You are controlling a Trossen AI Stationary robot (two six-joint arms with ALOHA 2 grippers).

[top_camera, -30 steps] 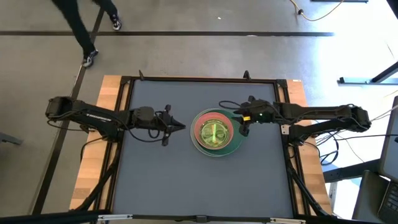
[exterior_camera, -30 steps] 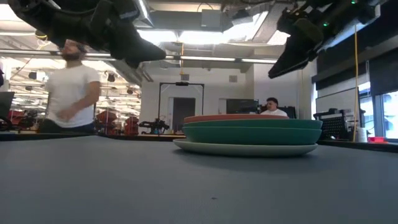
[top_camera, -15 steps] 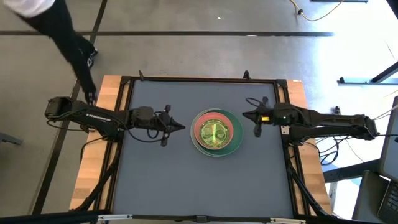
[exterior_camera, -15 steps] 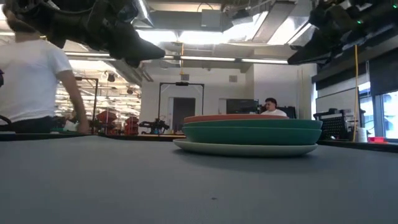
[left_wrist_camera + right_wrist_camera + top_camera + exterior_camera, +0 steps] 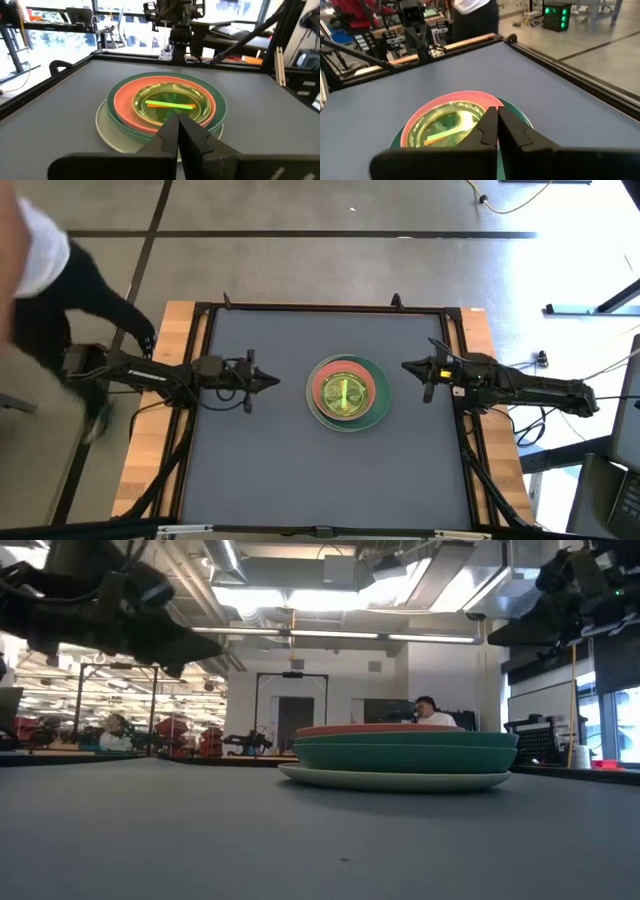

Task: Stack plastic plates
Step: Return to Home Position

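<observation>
One stack of plates [image 5: 348, 393] stands at the table's middle: a cream-white plate at the bottom [image 5: 395, 779], green above it [image 5: 405, 754], pink [image 5: 125, 102], and small translucent lime-green ones on top [image 5: 170, 103]. The lower plates are mostly hidden. My left gripper [image 5: 275, 381] hovers shut to the stack's left, above the table. My right gripper [image 5: 408, 366] hovers shut to the stack's right. Both point at the stack [image 5: 452, 125] and touch nothing.
Grey table mat [image 5: 260, 460] has free room all around the stack. Black frame rails [image 5: 200, 360] and wooden side boards [image 5: 160, 400] border it. A person [image 5: 50, 290] stands beside the table's left far corner, near my left arm's base.
My right gripper has drawn back from the stack's far right rim toward the table's right edge. My left gripper has pulled back a little toward the left edge. The person has walked up to the table's left side. The stack has stayed still.
</observation>
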